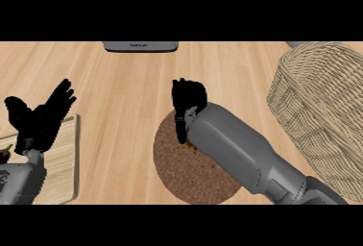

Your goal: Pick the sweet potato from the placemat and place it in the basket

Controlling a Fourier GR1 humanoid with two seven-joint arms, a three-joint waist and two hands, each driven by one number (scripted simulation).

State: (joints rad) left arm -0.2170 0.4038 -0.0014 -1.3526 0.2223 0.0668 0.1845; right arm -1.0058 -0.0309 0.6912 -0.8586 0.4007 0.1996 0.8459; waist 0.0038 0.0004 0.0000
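My right hand [188,98] hangs over the far edge of the round brown placemat [184,178], fingers curled downward and thumb tucked below. The sweet potato [190,143] shows only as a small orange sliver by the thumb; the hand and forearm hide the rest of it. To the right stands the tall wicker basket [319,115], a short way from the hand. At the left my left hand [41,120] rests open with fingers up and holds nothing.
A wooden cutting board [62,163] lies under the left hand, and a dark purple thing [4,152] peeks in at the left edge. A grey appliance [139,46] sits at the counter's far edge. Bare wood lies between placemat and board.
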